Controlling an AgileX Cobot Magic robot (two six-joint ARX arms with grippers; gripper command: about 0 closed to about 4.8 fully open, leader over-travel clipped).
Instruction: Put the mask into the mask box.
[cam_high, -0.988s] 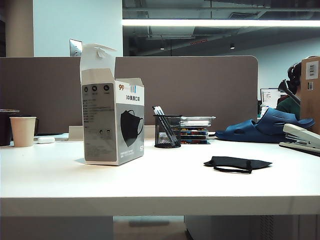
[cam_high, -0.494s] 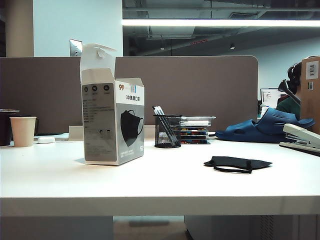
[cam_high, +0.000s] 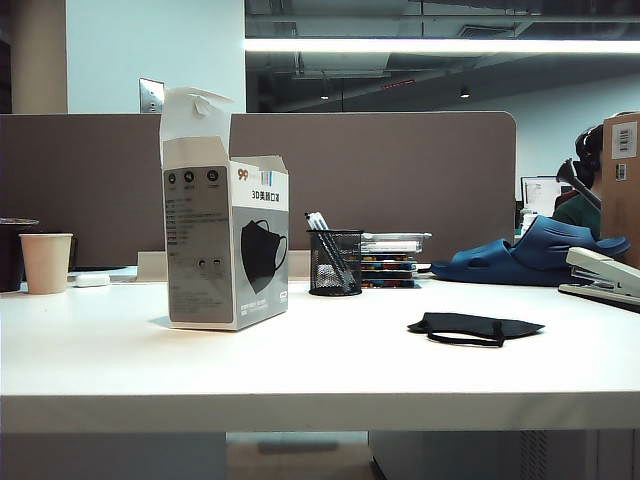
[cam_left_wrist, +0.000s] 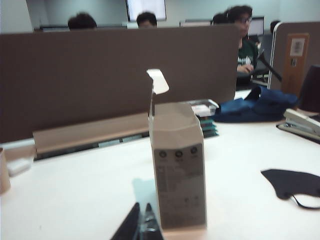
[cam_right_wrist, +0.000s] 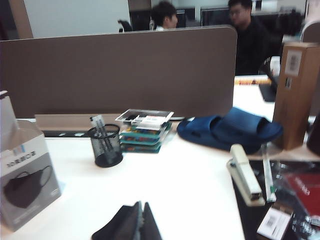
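Black mask (cam_high: 475, 326) beside mask box (cam_high: 226, 250), both hands (cam_left_wrist: 140, 227) (cam_right_wrist: 141, 222) closed

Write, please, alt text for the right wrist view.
The shut right gripper hangs over the black mask on the white table. The mask box stands at one side; a mesh pen cup, blue slippers and a stapler lie beyond.

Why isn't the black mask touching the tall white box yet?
Apart. In the exterior view the mask lies flat with bare table between it and the mask box.
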